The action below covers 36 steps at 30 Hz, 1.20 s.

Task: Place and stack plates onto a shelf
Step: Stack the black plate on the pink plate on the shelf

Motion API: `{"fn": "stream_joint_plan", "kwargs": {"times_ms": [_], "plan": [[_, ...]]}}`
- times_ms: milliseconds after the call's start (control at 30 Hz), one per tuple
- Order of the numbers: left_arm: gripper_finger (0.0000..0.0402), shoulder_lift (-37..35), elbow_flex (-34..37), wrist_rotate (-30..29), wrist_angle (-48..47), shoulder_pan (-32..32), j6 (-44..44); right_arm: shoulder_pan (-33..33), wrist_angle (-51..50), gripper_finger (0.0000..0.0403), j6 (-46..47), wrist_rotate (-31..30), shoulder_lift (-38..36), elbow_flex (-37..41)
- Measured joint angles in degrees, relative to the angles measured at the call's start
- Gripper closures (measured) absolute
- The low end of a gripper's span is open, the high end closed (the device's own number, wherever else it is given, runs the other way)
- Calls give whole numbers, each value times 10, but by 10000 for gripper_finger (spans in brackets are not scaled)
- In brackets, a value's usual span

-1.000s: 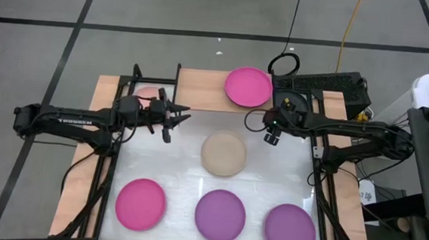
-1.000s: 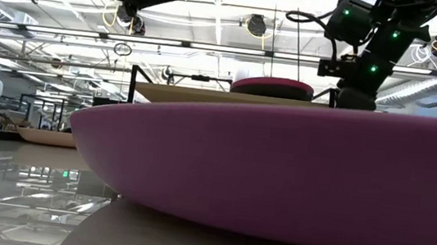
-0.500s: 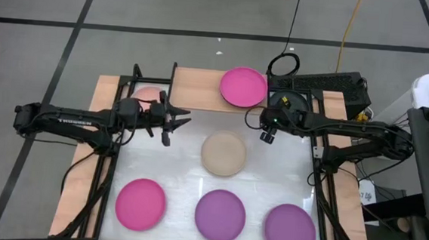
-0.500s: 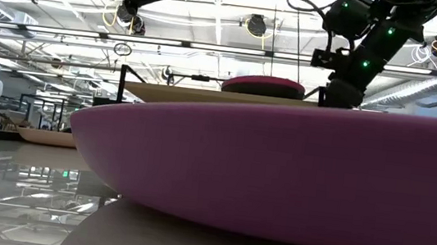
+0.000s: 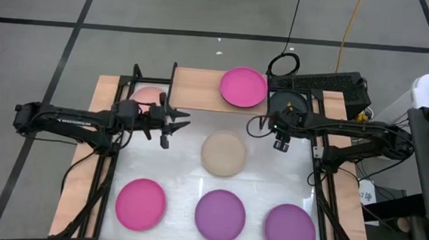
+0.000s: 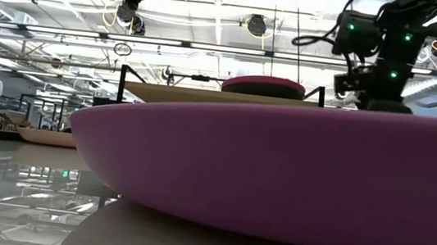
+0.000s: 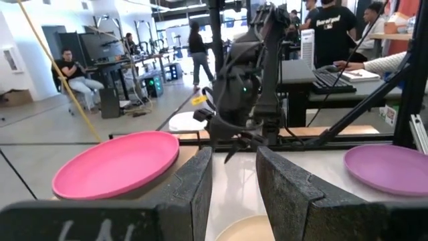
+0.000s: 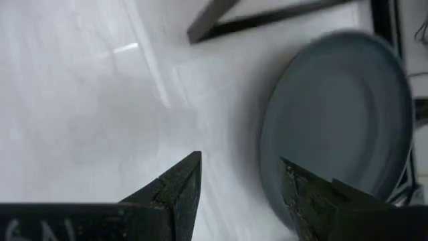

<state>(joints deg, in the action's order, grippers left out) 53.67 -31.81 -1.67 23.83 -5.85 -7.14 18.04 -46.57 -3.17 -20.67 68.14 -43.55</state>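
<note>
So: worktop (image 5: 271,177) is white, glossy, w/ the shelf (image 5: 198,88) at its far edge, wooden top board on black legs. Magenta plate (image 5: 243,87) lies flat on the shelf's right end; pale pink plate (image 5: 148,95) sits by the shelf's left end, partly hidden behind my left arm, can't tell if on the board or below it. Beige plate (image 5: 223,153) rests mid-worktop. Near edge has a row of 3: second magenta plate (image 5: 140,203) on the left, purple plate (image 5: 220,215) in the middle, another purple plate (image 5: 289,230) on the right. Dark grey plate (image 8: 338,120) lies on the worktop right below my right gripper, seen in right wrist view and high view.

My left gripper (image 5: 175,122) hovers over the worktop's left-far part, just in front of the shelf, pointing toward centre; fingers (image 7: 287,194) apart by a moderate gap, nothing between them. My right gripper (image 5: 281,145) hangs pointing down, right of the beige plate, in front of the shelf's right end; jaws part open, empty, clear of the grey plate.

People in the room behind, seen in left wrist view.
</note>
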Motion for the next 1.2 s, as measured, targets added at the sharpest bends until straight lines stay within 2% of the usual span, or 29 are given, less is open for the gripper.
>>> {"fn": "stream_joint_plan", "kwargs": {"times_ms": [200,467,833,1200], "plan": [[277,-29,41,0,27,0,11,15,19,229,-7,18,2,28],[277,-91,146,-1,166,-1,45,87,68,229,-20,16,1,28],[277,-121,155,-5,167,-1,48,163,160,229,-59,76,1,79],[277,-121,155,-5,165,-1,52,198,227,229,-68,74,3,129]]}}
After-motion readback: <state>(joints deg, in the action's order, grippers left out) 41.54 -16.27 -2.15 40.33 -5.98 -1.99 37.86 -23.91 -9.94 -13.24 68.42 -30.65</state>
